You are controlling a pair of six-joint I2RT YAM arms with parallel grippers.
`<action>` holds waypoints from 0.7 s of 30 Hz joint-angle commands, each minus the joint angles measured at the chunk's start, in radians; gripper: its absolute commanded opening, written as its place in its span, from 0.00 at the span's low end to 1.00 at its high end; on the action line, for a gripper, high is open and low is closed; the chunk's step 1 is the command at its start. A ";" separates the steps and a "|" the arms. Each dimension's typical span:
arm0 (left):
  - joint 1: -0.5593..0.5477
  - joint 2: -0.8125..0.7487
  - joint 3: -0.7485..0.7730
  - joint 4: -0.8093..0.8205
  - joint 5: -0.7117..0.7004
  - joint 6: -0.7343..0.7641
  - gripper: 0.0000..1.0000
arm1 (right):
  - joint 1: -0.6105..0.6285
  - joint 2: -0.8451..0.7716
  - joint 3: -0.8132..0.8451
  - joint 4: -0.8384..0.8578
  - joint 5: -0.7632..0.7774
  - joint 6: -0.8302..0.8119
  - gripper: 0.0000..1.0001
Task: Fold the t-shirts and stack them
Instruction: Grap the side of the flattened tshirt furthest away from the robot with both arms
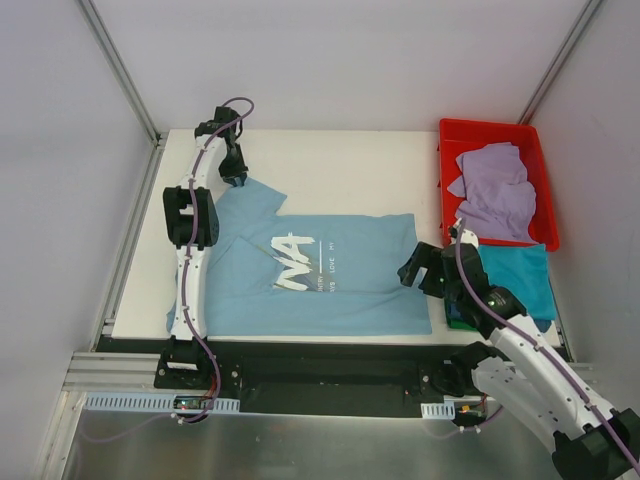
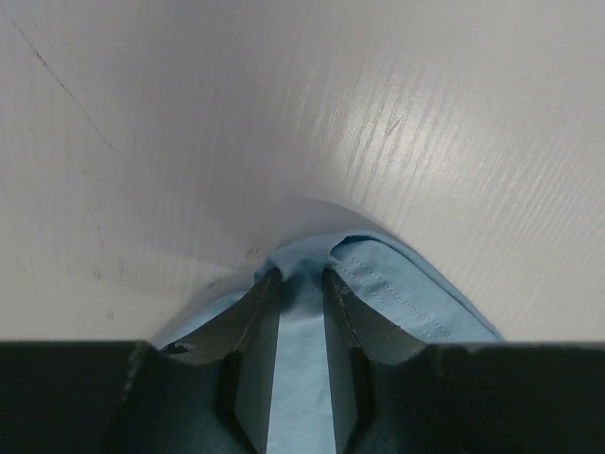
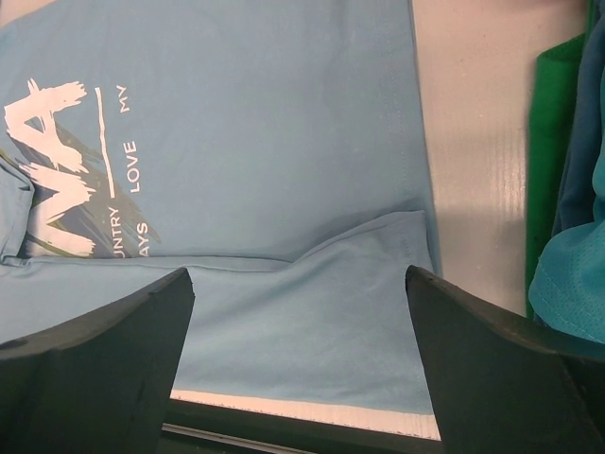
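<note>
Roughly midway, judging by how things are lying. Light blue tee (image 1: pixel 330 280) is sitting spread across the white surface (image 1: pixel 340 160), print up, not yet a neat rectangle. Its left side is looking doubled over, since the white lettering (image 1: pixel 295 265) is showing only its end letters. One sleeve is sticking out toward the far left corner.

Left pincer (image 2: pixel 298 279) is clamping a hemmed edge of that tee at the far left, with fabric showing between the fingers and the cloth bunching just ahead of them. Right pincer (image 3: pixel 298 284) is hanging with fingers wide apart above the tee's right edge, gripping nothing.

Done so far, as I'm reading it: a stack is sitting at the right edge of the surface, with the teal tee (image 1: pixel 520 280) on top, a blue tee (image 3: pixel 577 189) under it and a dark green tee (image 3: pixel 553 142) peeking out lower down. How tidy those folds are, I cannot tell.

Remaining: the light blue tee is needing more folds and a move onto the stack. Lavender tee (image 1: pixel 495 195) is lying crumpled in the red bin (image 1: pixel 450 140), unfolded, so that one is waiting too.
</note>
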 commanded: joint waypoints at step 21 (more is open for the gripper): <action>-0.021 -0.062 -0.093 -0.014 0.017 0.075 0.00 | -0.118 0.825 0.591 0.032 0.036 -0.170 0.96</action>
